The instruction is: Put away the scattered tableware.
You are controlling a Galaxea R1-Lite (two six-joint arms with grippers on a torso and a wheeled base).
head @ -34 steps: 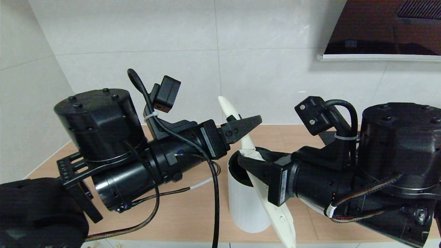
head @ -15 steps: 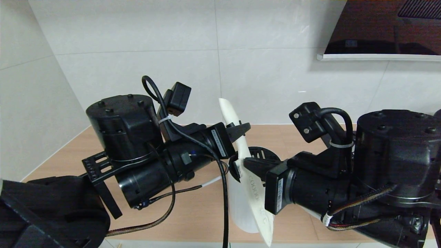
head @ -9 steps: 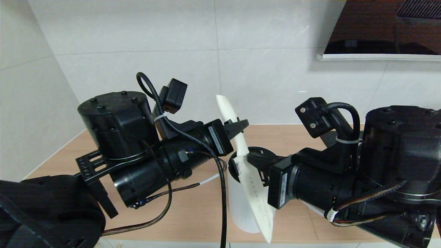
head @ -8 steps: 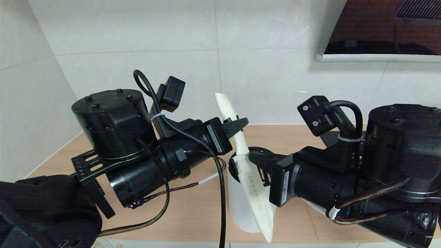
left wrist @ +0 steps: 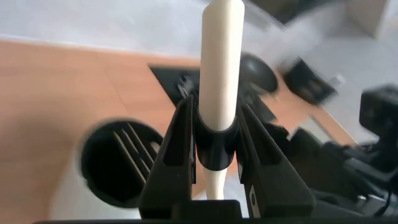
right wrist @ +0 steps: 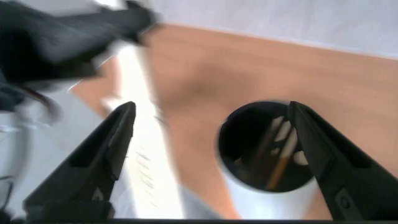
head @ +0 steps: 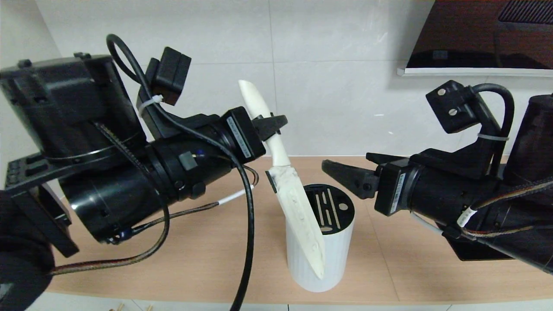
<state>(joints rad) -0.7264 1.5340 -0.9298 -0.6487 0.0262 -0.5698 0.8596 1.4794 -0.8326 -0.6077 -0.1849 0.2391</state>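
My left gripper (head: 270, 125) is shut on the handle of a white knife (head: 298, 216), held up over the counter. The knife hangs tip down, tilted, with its blade in front of the white cylindrical knife block (head: 322, 259). That block has a black slotted top. In the left wrist view the fingers (left wrist: 186, 143) clamp the white handle (left wrist: 219, 62) above the block (left wrist: 118, 163). My right gripper (head: 351, 167) is open and holds nothing, to the right of the block at about its top height. The right wrist view looks between the open fingers (right wrist: 118, 143) at the block (right wrist: 267, 155) and the blurred blade (right wrist: 146, 174).
The wooden counter (head: 207, 255) runs under both arms and ends at the white tiled wall. A black flat appliance (head: 475, 254) lies on the counter under the right arm. A dark range hood (head: 484, 39) hangs at the upper right.
My right gripper has let go of the knife blade and drawn back to the right. The left arm, which shut on the handle, has lifted the knife up and to the left.
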